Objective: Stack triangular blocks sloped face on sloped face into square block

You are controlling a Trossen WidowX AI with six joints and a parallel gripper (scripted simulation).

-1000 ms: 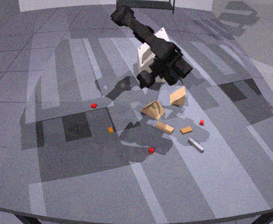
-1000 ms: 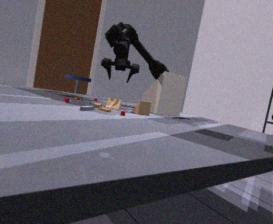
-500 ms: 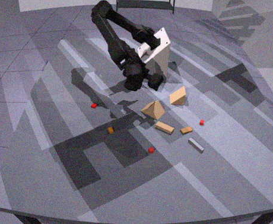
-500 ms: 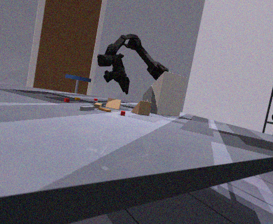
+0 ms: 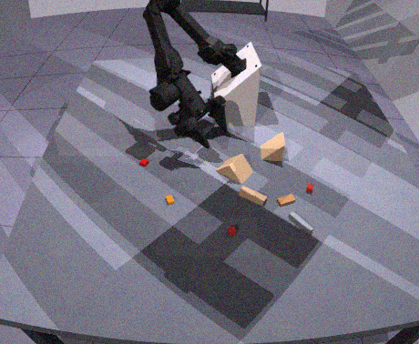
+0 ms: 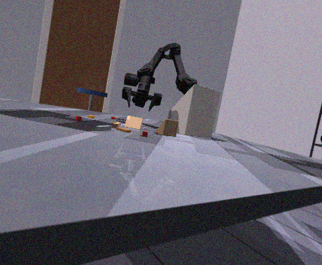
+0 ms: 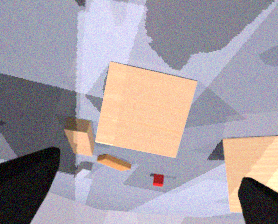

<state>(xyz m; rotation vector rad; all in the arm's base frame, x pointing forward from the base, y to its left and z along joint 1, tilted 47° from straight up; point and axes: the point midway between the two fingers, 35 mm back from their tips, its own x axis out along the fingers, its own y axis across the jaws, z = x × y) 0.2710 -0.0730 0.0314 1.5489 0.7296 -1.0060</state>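
I have my gripper [image 5: 216,139] [image 6: 139,108] [image 7: 151,171] spread wide above the table [image 5: 94,295] [image 6: 72,185], nothing between its fingers. The nearer triangular block [image 5: 241,169] [image 6: 134,122] [image 7: 145,110] sits beside the long tan block [image 5: 253,195] [image 6: 116,124] [image 7: 80,140]; the other triangular block [image 5: 273,148] [image 6: 168,127] [image 7: 252,162] stands apart from it, closer to the pale pedestal [image 5: 245,108] [image 6: 205,111]. So the two aren't joined into a square. From my wrist camera, the first block shows as one broad face (tilted a little in the view), while the second is partly hidden by a dark fingertip at lower right.
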